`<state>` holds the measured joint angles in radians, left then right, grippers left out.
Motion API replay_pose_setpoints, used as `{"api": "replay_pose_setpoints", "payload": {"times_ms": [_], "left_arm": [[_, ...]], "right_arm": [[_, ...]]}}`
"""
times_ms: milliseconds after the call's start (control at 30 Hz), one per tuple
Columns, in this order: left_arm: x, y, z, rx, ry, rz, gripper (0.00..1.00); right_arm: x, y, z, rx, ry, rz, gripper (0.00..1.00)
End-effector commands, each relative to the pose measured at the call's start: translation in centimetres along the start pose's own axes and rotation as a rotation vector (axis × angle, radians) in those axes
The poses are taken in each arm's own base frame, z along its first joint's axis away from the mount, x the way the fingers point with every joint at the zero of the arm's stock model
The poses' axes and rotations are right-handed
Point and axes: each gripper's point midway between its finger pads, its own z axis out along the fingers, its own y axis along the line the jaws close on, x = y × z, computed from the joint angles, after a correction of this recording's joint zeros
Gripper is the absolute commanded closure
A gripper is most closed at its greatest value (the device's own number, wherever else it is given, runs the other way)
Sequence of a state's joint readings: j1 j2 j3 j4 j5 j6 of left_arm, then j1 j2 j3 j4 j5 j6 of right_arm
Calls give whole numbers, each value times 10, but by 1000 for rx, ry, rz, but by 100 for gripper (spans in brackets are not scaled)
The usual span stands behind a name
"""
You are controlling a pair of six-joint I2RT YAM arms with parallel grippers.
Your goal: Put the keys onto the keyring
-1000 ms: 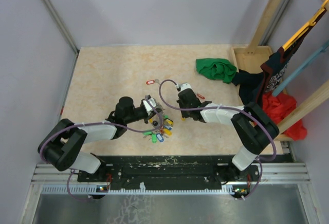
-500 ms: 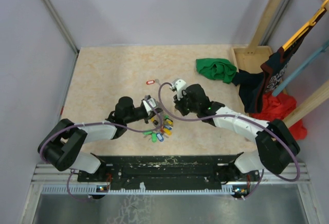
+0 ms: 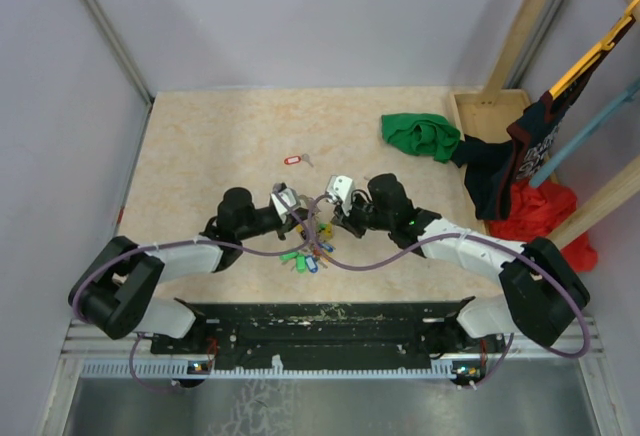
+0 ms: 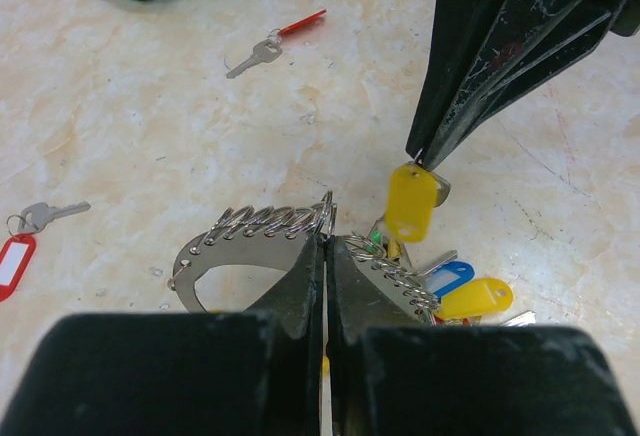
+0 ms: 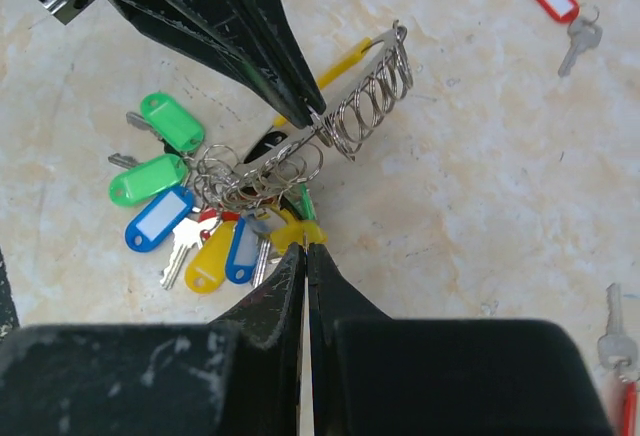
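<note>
The keyring [image 4: 262, 224] is a flat grey metal loop strung with small rings, keys and blue, green and yellow tags [image 5: 160, 218]. My left gripper [image 4: 326, 241] is shut on its top edge and holds it just above the table; its fingers [image 5: 270, 56] show in the right wrist view. My right gripper [image 5: 305, 246] is shut on a yellow tag [image 4: 410, 201] with a bit of grey metal behind it, right beside the ring. In the top view both grippers [image 3: 303, 211] [image 3: 325, 214] meet over the bunch [image 3: 306, 254]. No brass key with a dark head shows.
A key with a red oblong tag [image 3: 292, 160] lies behind the grippers. A slim red-headed key [image 4: 275, 41] lies toward the green cloth [image 3: 420, 136]. A wooden tray [image 3: 490, 111] and dark and red clothes [image 3: 540, 206] fill the right side.
My right gripper has risen, turned and moved a little left beside the keyring. My left gripper has shifted slightly, still gripping the ring.
</note>
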<state>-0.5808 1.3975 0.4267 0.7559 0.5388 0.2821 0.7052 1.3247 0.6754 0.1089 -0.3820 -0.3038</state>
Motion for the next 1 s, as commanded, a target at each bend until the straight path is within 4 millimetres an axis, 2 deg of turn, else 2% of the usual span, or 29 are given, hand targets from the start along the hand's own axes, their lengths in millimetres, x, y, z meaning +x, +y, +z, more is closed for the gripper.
{"api": "replay_pose_setpoints", "payload": {"times_ms": [0,433,667,967], "left_arm": [[-18,-2,0,38,-64,12,100],[-18,-11,1,98,-79,24,100],[-15,-12,4,112,-74,27,100],[-14,-12,4,117,-69,30,100]], "right_arm": [[-49,-5,-3,-12,-156,-204,100],[-55,2,5,-78,-197,-297,100],[-48,3,15,-110,-159,-301,100],[-47,-1,16,-83,-142,-317,100]]}}
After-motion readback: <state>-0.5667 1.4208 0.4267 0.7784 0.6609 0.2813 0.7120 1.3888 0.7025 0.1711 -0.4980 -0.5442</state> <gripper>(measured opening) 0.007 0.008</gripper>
